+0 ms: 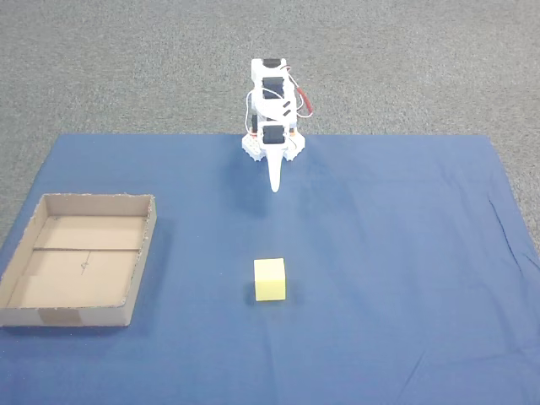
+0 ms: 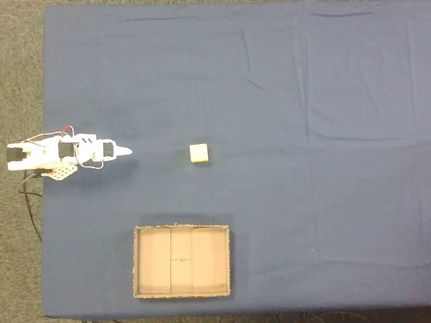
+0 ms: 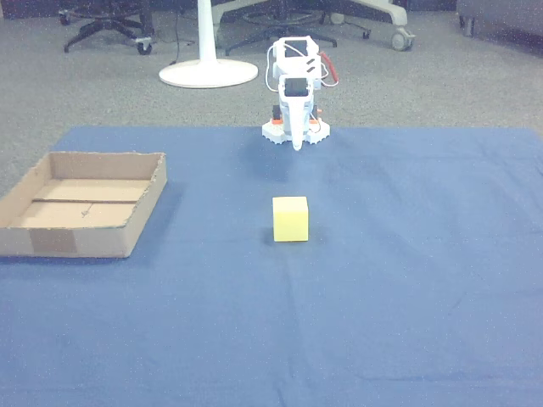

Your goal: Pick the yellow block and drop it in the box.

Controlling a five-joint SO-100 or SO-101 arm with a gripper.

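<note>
The yellow block point(image 1: 271, 280) point(image 2: 199, 153) point(image 3: 290, 219) sits alone on the blue cloth, near the middle. The box point(image 1: 139, 261) point(image 2: 182, 289) point(image 3: 85, 242) is an open brown cardboard tray with nothing in it, left of the block in a fixed view point(image 1: 139, 261) and in the other view. My white arm is folded at the cloth's far edge, and its gripper point(image 1: 274, 187) point(image 2: 128, 152) point(image 3: 296, 146) is shut on nothing, its tip pointing toward the block, well short of it.
A blue cloth point(image 1: 405, 253) covers the work area, on grey carpet point(image 1: 126, 67). Office chair bases and a white stand foot point(image 3: 208, 72) lie behind the arm in the other view. Red and white cables point(image 2: 30, 192) trail off the arm base.
</note>
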